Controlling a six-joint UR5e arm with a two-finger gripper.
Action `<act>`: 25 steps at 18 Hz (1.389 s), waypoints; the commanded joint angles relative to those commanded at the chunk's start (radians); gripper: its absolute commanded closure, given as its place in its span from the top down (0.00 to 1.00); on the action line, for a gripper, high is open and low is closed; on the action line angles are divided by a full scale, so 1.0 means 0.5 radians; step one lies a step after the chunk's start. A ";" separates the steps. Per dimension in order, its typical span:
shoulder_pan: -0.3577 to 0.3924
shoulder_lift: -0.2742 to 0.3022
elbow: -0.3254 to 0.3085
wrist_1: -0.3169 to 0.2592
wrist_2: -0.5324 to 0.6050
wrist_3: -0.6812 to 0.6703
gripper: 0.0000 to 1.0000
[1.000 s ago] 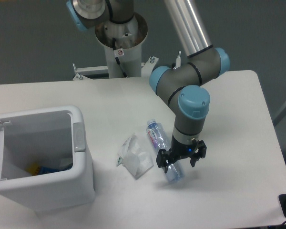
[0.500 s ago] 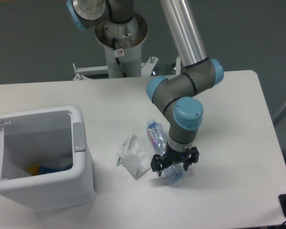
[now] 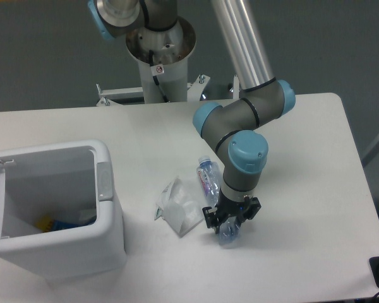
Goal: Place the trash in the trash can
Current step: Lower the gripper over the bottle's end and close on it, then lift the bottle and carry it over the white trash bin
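Neither piece of trash is in the can yet. The gripper [image 3: 230,219], lower centre of the frame, is clamped around the lower end of the bottle [image 3: 212,189], which lies on the bench [image 3: 303,189]. The wrapper [image 3: 178,207] lies untouched just left of it. The can [image 3: 57,208] stands open at lower left, some items already inside. Lifting, carrying and dropping both pieces remain.
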 joint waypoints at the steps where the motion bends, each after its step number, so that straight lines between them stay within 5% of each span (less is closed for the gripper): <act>1: 0.000 0.006 0.003 0.000 0.000 0.000 0.57; 7: 0.034 0.233 0.070 0.006 -0.073 -0.018 0.58; 10: 0.076 0.285 0.358 0.006 -0.536 -0.213 0.58; 13: 0.043 0.282 0.674 0.012 -0.619 -0.499 0.58; 17: -0.095 0.350 0.923 0.015 -0.632 -0.592 0.58; 20: -0.224 0.435 0.927 0.147 -0.632 -0.592 0.58; 25: -0.414 0.494 0.911 0.181 -0.632 -0.571 0.58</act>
